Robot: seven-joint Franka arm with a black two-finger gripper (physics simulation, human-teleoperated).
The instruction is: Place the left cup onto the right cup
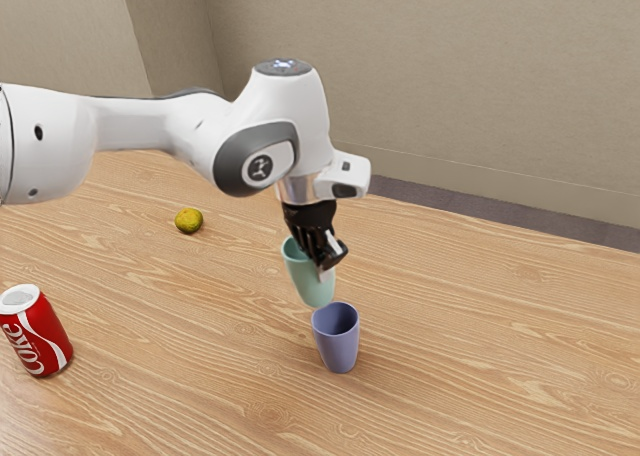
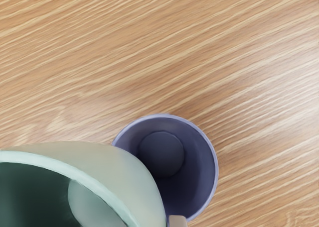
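The green cup [image 1: 306,276] was seen in the exterior view lifted clear of the table [image 1: 480,306], tilted, with its base lowest and its mouth turned up toward the view's left. It was held by the gripper [image 1: 325,260], whose fingers were nearly closed on the wall at the rim (one apparently inside, one outside). The cup's base hung just over the rim of the blue cup [image 1: 336,340], at that rim's side toward the view's left; whether the two touched could not be told. The blue cup stood upright on the table. The arm [image 1: 150,126] was stretched in from the view's left. A red can [image 1: 32,332] stood upright near the view's lower left corner, and a small yellow-green fruit [image 1: 189,220] lay farther back, both well apart from the cups.

In the wrist view the green cup [image 2: 107,170] was seen close under the hand, its mouth open to the camera. The blue cup [image 2: 199,179] was partly covered by it, and its round floor was visible inside. The wooden table [image 2: 149,48] lay around both.
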